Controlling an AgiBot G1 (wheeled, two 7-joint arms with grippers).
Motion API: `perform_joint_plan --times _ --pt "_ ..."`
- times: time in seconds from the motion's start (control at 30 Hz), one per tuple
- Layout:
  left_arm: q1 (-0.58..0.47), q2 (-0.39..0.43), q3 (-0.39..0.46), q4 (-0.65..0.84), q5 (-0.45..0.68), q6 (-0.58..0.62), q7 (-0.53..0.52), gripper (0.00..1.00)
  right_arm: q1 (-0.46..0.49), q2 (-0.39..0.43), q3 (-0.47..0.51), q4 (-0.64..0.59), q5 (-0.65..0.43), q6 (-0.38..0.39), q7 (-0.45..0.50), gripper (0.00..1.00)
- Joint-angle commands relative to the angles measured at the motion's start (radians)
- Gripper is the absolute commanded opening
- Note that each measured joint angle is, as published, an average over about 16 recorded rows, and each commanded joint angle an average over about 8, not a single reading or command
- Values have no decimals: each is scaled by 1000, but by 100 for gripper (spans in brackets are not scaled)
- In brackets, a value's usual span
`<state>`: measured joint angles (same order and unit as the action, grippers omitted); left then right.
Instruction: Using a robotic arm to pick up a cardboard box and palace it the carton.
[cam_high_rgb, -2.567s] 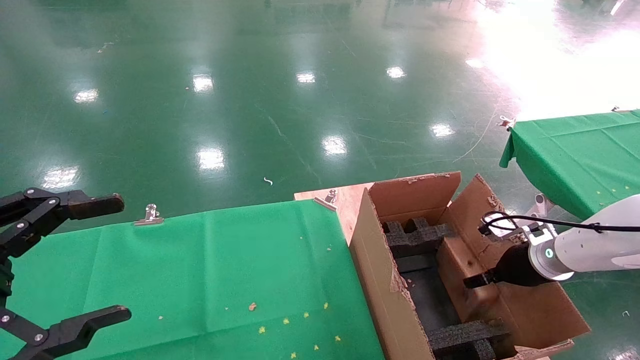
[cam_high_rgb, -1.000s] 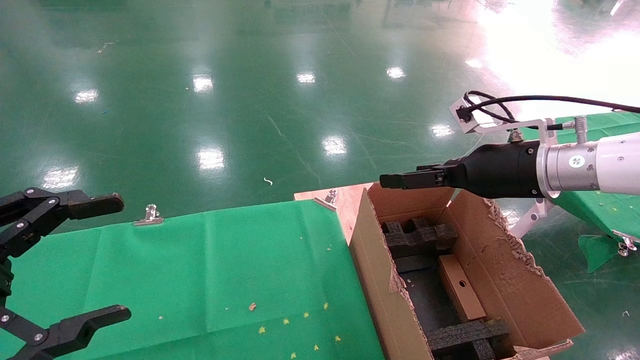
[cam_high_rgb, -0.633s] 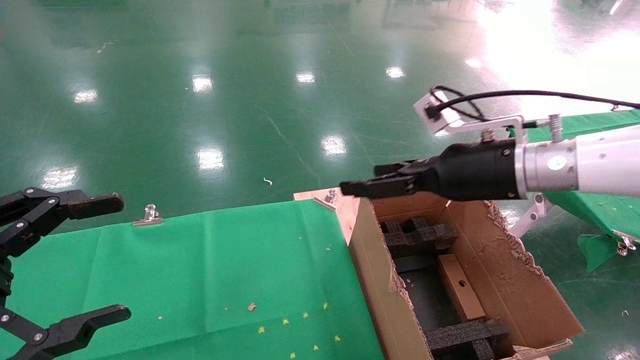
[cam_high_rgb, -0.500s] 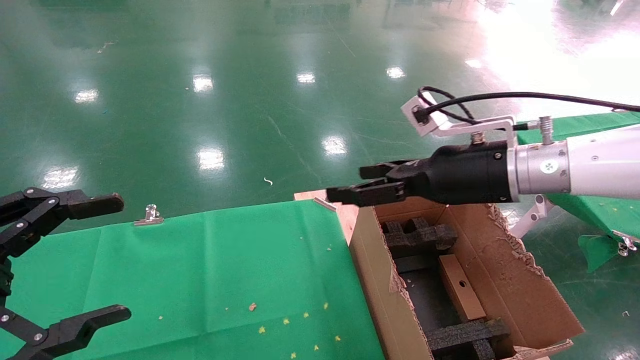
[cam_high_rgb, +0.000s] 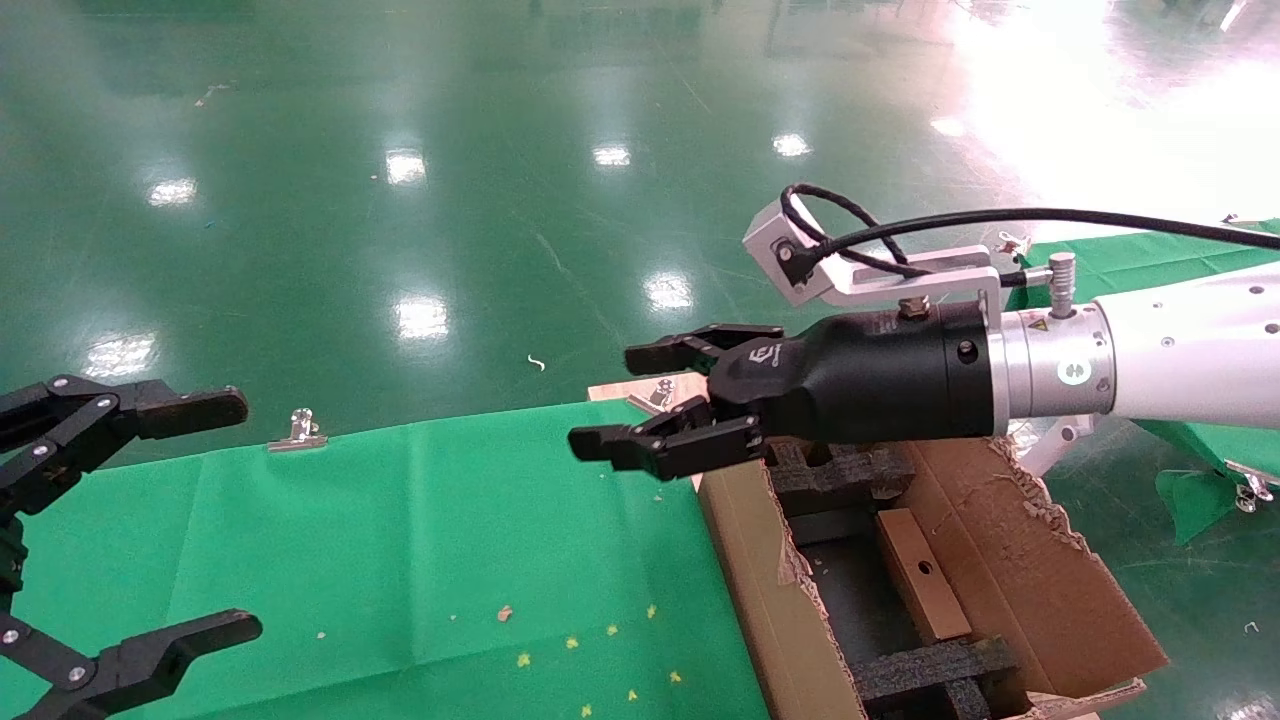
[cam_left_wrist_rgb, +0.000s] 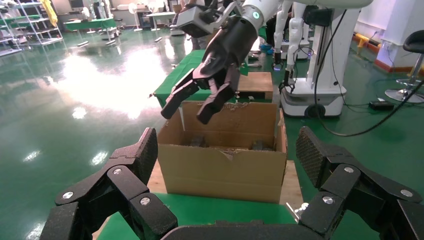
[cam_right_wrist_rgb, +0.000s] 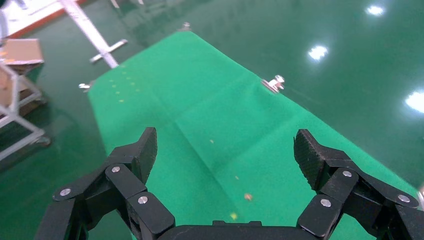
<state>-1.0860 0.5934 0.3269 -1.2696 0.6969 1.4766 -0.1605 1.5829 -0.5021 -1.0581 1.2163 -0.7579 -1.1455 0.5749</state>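
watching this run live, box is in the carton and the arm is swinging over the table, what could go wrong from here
1. The open right gripper hangs close above the carton near wall; dipping could snag its ragged edge.
2. The cardboard box lies tilted against the foam insert, so it may not be fully seated.
3. The open left gripper waits over the table; the arms could meet.

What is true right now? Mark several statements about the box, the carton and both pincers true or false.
1. The cardboard box lies inside the carton. True.
2. The right pincer is clamped on the cardboard box. False: it is open and empty, above the edge of the green-covered table beside the carton.
3. The left pincer is open at the table's left end. True.
4. The carton holds nothing but the box. False: black foam inserts sit at both of its ends.
5. The cardboard box rests on the green cloth. False: it lies between the foam inserts in the carton.
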Motion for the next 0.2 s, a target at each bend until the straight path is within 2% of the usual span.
perform_joint_plan --times 0.03,0.2 --pt "0 0 0 0 0 0 0 100 -42 -9 64 6 2 -29 -32 100" --pt "0 0 0 0 0 0 0 100 -100 -21 153 13 5 -69 -76 100"
